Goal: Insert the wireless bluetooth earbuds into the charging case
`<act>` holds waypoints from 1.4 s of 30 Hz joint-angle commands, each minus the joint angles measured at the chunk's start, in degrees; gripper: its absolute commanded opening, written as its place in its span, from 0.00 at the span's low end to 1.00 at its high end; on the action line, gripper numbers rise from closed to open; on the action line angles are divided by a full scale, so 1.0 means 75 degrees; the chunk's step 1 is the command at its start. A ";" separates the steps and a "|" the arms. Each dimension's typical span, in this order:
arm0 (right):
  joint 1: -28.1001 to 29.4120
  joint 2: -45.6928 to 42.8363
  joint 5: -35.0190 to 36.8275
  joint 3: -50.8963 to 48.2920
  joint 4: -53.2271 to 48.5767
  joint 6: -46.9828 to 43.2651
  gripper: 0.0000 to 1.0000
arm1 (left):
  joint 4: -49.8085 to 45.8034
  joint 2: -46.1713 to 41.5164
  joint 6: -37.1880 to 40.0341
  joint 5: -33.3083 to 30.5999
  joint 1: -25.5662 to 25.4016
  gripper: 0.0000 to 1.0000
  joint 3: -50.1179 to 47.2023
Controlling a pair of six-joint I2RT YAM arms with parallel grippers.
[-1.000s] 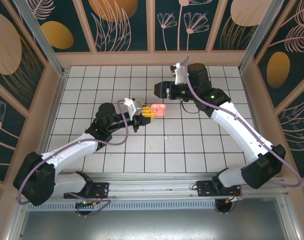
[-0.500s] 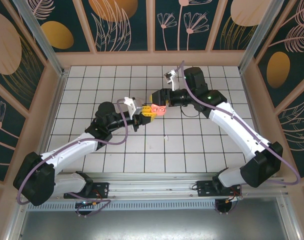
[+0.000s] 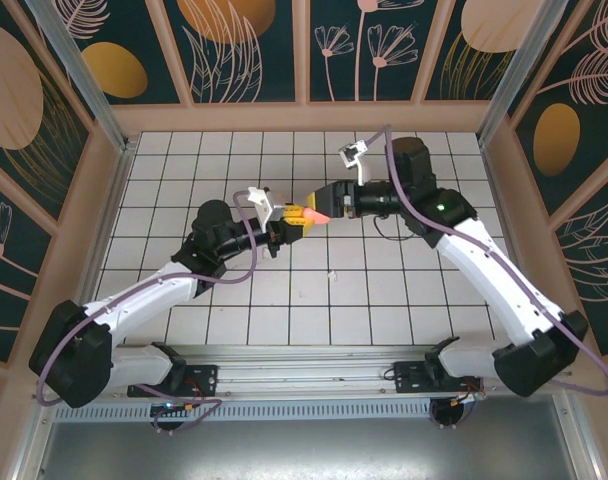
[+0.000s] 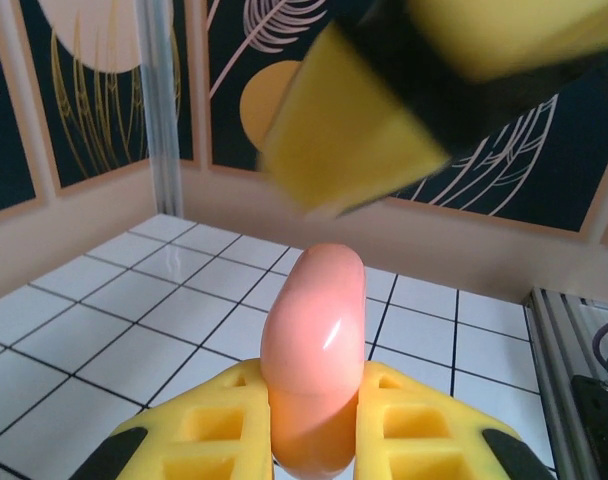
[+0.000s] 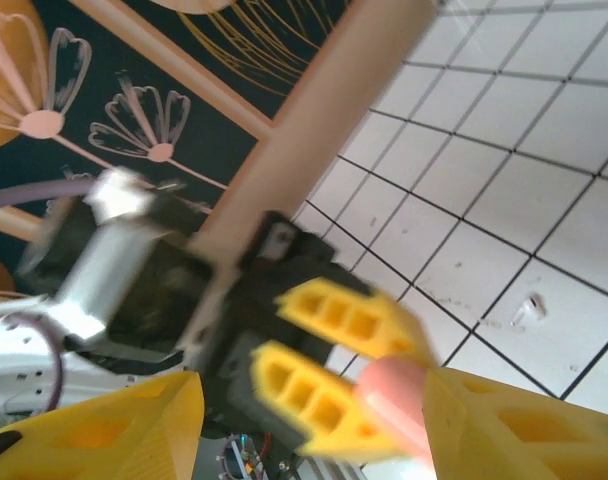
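Top external: left hand clamped on pink case, right hand apart around it.

- Left arm and right arm: white link shells are noted, joined by black rounded joint housings.
- A lilac cable is seen routed in loose loops along each arm, ending behind the jaws.
- A small green light is recorded lit on the right arm, well behind the jaws.
- A white bracket is mounted just behind the jaws of the left gripper; a second white bracket is mounted behind those of the right gripper.
- Fingers of the left gripper: yellow, moulded with square open cells; black trim is seen at the outer edges.
- Fingers of the right gripper: the same yellow cellular moulding is noted.
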 commanded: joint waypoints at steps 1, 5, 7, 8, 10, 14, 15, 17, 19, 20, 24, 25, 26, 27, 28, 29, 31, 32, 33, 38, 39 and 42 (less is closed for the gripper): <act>0.0006 -0.0757 -0.0067 -0.0276 0.0528 -0.0426 0.61 | 0.0126 0.0094 -0.0415 -0.0109 0.0068 0.00 -0.0015; -0.0049 -0.1300 0.1348 -0.0567 0.0579 -0.0422 0.65 | -0.0058 0.0298 -0.0630 -0.0235 0.0097 0.00 0.0148; -0.0322 -0.1532 0.2256 -0.0817 0.0555 -0.0198 0.68 | -0.0260 0.0614 -0.0798 -0.0293 0.0117 0.00 0.0402; -0.0481 -0.1646 0.2705 -0.1019 0.0564 -0.0046 0.70 | -0.0340 0.0817 -0.0931 -0.0308 0.0130 0.00 0.0570; -0.0810 -0.1783 0.3348 -0.1444 0.0561 0.0320 0.70 | -0.0355 0.1310 -0.1224 -0.0209 0.0125 0.00 0.0949; -0.1830 -0.1752 0.3234 -0.2293 0.0620 0.0889 0.70 | -0.0861 0.2667 -0.2191 -0.0208 0.0131 0.00 0.2421; -0.2103 -0.1726 0.2979 -0.2517 0.0729 0.0970 0.70 | -0.1338 0.3141 -0.2374 -0.0201 0.0130 0.00 0.2997; -0.2578 -0.1703 0.2636 -0.2923 0.0967 0.1105 0.69 | -0.2284 0.4136 -0.2542 -0.0157 0.0120 0.00 0.4103; -0.2955 -0.1682 0.2471 -0.3285 0.1192 0.1188 0.69 | -0.2748 0.4954 -0.2848 -0.0212 0.0128 0.00 0.4883; -0.3141 -0.1675 0.2452 -0.3454 0.1263 0.1206 0.69 | -0.2802 0.5336 -0.3056 -0.0283 0.0131 0.00 0.5202; -0.3603 -0.1595 0.2452 -0.4019 0.1573 0.1230 0.69 | -0.3322 0.6703 -0.3556 -0.0668 0.0128 0.00 0.6505; -0.3664 -0.1563 0.2418 -0.4136 0.1672 0.1241 0.69 | -0.3370 0.6974 -0.3627 -0.0735 0.0121 0.00 0.6735; -0.3713 -0.1509 0.2368 -0.4275 0.1798 0.1262 0.69 | -0.3410 0.7262 -0.3716 -0.0843 0.0123 0.00 0.6975; -0.3746 -0.1436 0.2330 -0.4388 0.1917 0.1276 0.69 | -0.3459 0.7542 -0.3765 -0.0924 0.0114 0.00 0.7221; -0.3753 -0.1370 0.2312 -0.4464 0.1996 0.1297 0.69 | -0.3555 0.7750 -0.3776 -0.0992 0.0120 0.01 0.7437; -0.3759 -0.1267 0.2289 -0.4537 0.2075 0.1300 0.68 | -0.3700 0.8026 -0.3783 -0.1081 0.0114 0.01 0.7704; -0.3755 -0.1060 0.2199 -0.4623 0.2228 0.1312 0.68 | -0.3986 0.8415 -0.3750 -0.1256 0.0112 0.03 0.8125; -0.3759 -0.0947 0.2144 -0.4652 0.2292 0.1312 0.68 | -0.4122 0.8589 -0.3736 -0.1326 0.0115 0.04 0.8310; -0.3755 -0.0829 0.2086 -0.4667 0.2359 0.1312 0.67 | -0.4286 0.8750 -0.3706 -0.1435 0.0120 0.05 0.8465; -0.3752 -0.0432 0.1958 -0.4612 0.2524 0.1312 0.65 | -0.4636 0.8895 -0.3485 -0.2055 0.0117 0.14 0.8584; -0.3752 -0.0396 0.1998 -0.4602 0.2539 0.1312 0.65 | -0.4749 0.8878 -0.3388 -0.2175 0.0126 0.17 0.8609; -0.3711 -0.0217 0.2381 -0.4446 0.2295 0.1290 0.64 | -0.4974 0.8785 -0.3092 -0.2364 0.0123 0.27 0.8624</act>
